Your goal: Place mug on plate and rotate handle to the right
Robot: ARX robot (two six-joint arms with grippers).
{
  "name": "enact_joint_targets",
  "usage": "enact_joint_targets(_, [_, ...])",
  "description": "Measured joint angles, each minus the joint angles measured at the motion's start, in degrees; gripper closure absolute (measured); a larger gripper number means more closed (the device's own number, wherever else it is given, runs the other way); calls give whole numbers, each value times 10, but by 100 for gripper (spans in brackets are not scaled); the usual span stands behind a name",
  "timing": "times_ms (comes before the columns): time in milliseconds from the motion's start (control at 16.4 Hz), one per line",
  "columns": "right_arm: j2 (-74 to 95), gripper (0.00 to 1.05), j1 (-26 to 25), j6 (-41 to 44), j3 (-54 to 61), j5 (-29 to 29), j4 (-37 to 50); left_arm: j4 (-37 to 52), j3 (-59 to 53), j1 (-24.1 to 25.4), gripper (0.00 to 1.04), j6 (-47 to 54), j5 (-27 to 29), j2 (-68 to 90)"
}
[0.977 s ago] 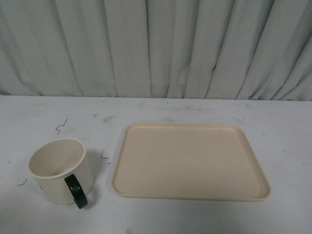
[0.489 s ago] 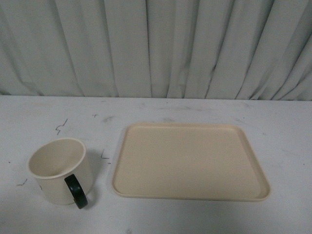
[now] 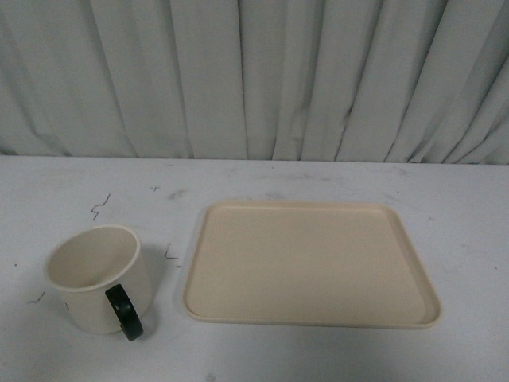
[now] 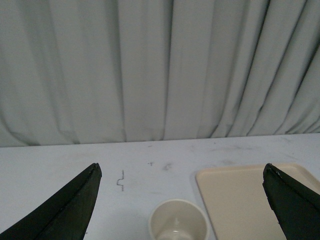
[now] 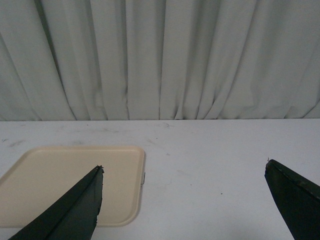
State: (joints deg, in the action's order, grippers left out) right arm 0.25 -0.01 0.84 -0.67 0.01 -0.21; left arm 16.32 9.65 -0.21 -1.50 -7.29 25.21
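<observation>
The cream-white mug (image 3: pixel 97 277) stands upright on the white table at the front left, off the plate. Its black handle (image 3: pixel 125 312) faces the robot, slightly right. The beige plate (image 3: pixel 310 263) lies flat and bare to the mug's right. Neither arm shows in the front view. In the left wrist view my left gripper (image 4: pixel 182 172) is open and empty, with the mug (image 4: pixel 178 223) between and below its black fingers (image 4: pixel 65 210) and the plate (image 4: pixel 240 200) beside it. In the right wrist view my right gripper (image 5: pixel 184 170) is open and empty above the table, the plate (image 5: pixel 70 180) off to one side.
A grey pleated curtain (image 3: pixel 254 79) hangs along the table's far edge. Small dark marks (image 3: pixel 99 207) dot the white table top. A small mark (image 3: pixel 170 255) lies between mug and plate.
</observation>
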Motion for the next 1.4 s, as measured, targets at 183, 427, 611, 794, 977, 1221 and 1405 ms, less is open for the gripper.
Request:
enact_joint_targets(183, [0, 6, 0, 0, 0, 0, 0, -43, 104, 7, 7, -15, -49, 210])
enact_joint_targets(427, [0, 6, 0, 0, 0, 0, 0, -83, 187, 16, 7, 2, -57, 376])
enact_joint_targets(611, [0, 6, 0, 0, 0, 0, 0, -81, 220, 35, 7, 29, -60, 506])
enact_joint_targets(794, [0, 6, 0, 0, 0, 0, 0, -69, 240, 58, 7, 37, -53, 568])
enact_joint_targets(977, [0, 6, 0, 0, 0, 0, 0, -42, 255, 74, 7, 46, -45, 648])
enact_joint_targets(1221, [0, 6, 0, 0, 0, 0, 0, 8, 270, 76, 7, 34, -36, 751])
enact_joint_targets(1405, [0, 6, 0, 0, 0, 0, 0, 45, 293, 69, 9, 23, -12, 798])
